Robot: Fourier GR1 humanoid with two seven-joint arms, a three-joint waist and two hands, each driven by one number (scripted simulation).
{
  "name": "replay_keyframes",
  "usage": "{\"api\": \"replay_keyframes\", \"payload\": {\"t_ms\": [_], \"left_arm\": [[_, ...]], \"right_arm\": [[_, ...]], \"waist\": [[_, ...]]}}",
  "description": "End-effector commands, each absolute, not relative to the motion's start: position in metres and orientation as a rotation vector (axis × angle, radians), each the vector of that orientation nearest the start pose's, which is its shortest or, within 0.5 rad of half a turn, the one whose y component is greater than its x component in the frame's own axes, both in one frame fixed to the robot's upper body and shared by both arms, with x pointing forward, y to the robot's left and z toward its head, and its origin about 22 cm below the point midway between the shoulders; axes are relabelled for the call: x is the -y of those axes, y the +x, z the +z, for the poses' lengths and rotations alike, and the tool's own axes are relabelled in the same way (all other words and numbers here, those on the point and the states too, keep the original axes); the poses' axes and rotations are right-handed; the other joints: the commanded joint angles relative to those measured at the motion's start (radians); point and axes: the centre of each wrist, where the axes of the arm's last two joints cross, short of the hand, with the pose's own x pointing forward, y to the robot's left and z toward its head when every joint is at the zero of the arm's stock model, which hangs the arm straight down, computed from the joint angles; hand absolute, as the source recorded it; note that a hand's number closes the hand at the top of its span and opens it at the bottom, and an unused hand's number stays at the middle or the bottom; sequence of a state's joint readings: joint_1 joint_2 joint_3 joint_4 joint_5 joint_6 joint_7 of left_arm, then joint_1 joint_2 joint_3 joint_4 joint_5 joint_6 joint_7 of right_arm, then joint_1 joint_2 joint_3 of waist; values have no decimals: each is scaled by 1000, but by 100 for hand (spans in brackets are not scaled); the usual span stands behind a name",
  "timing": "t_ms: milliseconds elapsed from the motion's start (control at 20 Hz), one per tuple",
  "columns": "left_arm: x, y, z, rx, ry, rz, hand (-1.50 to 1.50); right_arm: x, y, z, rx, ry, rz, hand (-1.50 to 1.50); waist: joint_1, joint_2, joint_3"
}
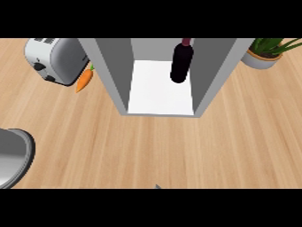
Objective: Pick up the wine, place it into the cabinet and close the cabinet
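Hands: neither black hand shows in the head view, so whether they are released, clenched or grasping anything cannot be told; only a tiny grey tip (157, 186) pokes in at the near edge, centre, too small to identify.
Wine: the dark, almost black glass wine bottle with a maroon cap (181, 62) stands inside the cabinet, on the right part of its white floor, towards the far end, its neck pointing to the far edge of the view.
Bottle contact: nothing touches it; it stands apart from both side walls, nearer the right one.
Cabinet: the tall grey-walled open cabinet with a white floor (112, 71) sits on the counter at the far centre, its open side facing near; no door shows in the view.
Counter: the light wooden plank counter (179, 146) fills the view around the cabinet.
Toaster: a silver metal toaster with black knobs (54, 60) stands far left, near the cabinet's left wall.
Carrot: a small orange carrot with a green top (84, 80) lies between the toaster and the cabinet, just beside the toaster.
Plant: a green leafy plant in a pale round pot (263, 57) stands far right, just beside the cabinet's right wall.
Pot: a large grey round metal vessel (3, 157) is cut off by the near left edge.
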State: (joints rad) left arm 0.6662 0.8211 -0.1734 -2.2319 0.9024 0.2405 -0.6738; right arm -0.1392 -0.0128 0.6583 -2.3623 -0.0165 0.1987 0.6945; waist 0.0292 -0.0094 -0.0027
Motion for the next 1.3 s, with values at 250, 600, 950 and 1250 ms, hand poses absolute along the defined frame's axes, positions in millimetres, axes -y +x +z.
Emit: {"api": "replay_keyframes", "payload": {"t_ms": [250,600,950,1250], "left_arm": [[-336,84,116,1952,-206,208,-150],[-357,85,119,1955,-195,213,-150],[-349,77,118,1917,-217,178,-150],[-342,100,122,1884,-263,173,-150]], "right_arm": [[48,173,204,1766,445,812,150],[23,235,210,1807,360,760,150],[21,295,238,1801,260,738,150],[29,340,227,1814,215,715,150]], "waist": [[18,5,1],[6,11,2],[1,11,2],[-17,17,2]]}}
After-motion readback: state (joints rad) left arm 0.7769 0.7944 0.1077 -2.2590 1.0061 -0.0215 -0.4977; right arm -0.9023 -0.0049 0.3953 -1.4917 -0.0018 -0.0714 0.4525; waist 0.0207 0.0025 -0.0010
